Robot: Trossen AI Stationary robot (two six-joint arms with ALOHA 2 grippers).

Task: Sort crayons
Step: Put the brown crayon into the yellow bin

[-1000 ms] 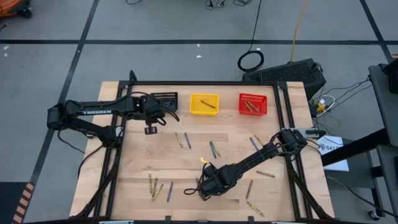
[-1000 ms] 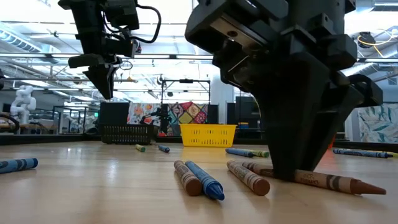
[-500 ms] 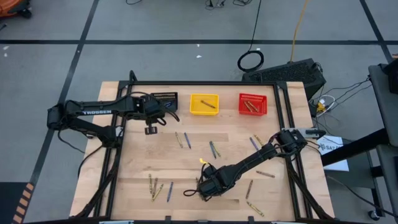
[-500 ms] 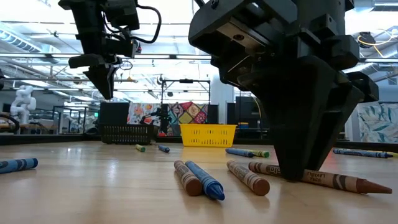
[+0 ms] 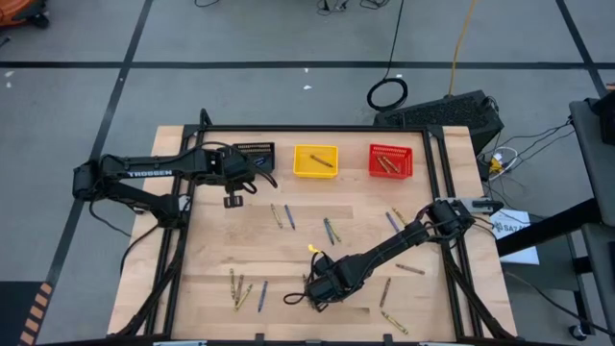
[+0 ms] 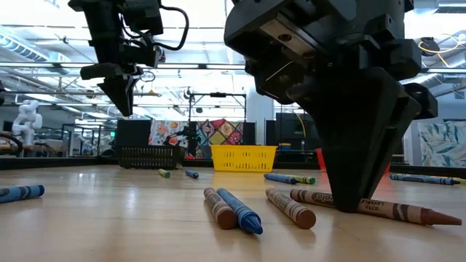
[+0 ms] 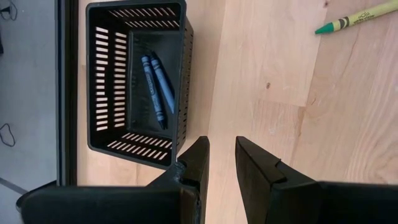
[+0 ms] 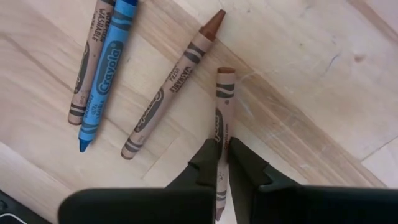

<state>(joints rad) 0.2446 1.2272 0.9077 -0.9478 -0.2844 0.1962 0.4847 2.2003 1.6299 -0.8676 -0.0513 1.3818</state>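
Right wrist view, brown crayon (image 8: 222,118) between pincer (image 8: 222,155) fingers

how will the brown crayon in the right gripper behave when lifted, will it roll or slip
Probably stiff and light: the brown crayon is a short thin stick. The right gripper pinches its paper-wrapped middle, so it may pivot. Being round, it could roll if dropped.

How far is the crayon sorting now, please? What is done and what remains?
Done: two blue crayons lie in the black bin; the yellow bin and red bin each hold some. In hand: the right end effector is shut on a brown crayon on the table. The left end effector hangs open beside the black bin. Left: many crayons scattered on the table.
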